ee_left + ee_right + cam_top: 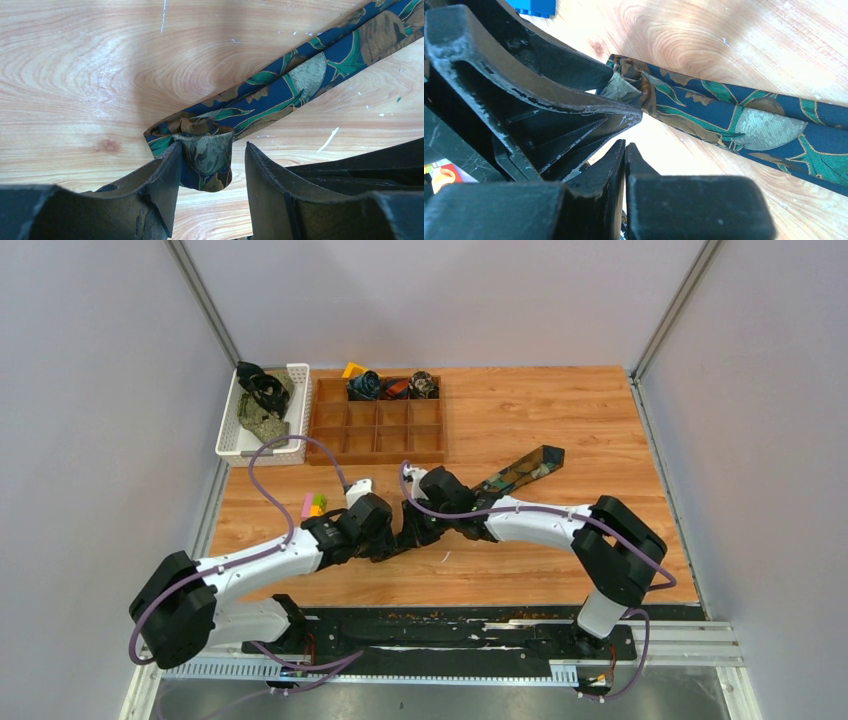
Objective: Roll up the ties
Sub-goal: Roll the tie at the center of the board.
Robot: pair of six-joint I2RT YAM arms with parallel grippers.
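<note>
Left wrist: left gripper (213, 148) spread around the tie (300, 85), small coil unclamped (liable to spring undone), right gripper (625, 146) closed on nothing.

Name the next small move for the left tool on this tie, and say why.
Probably close the left tool on the small roll and turn it to wind in more. Its jaws stand open astride that roll, the rest of the tie lies flat on the table, and the right tool is shut, empty.
</note>
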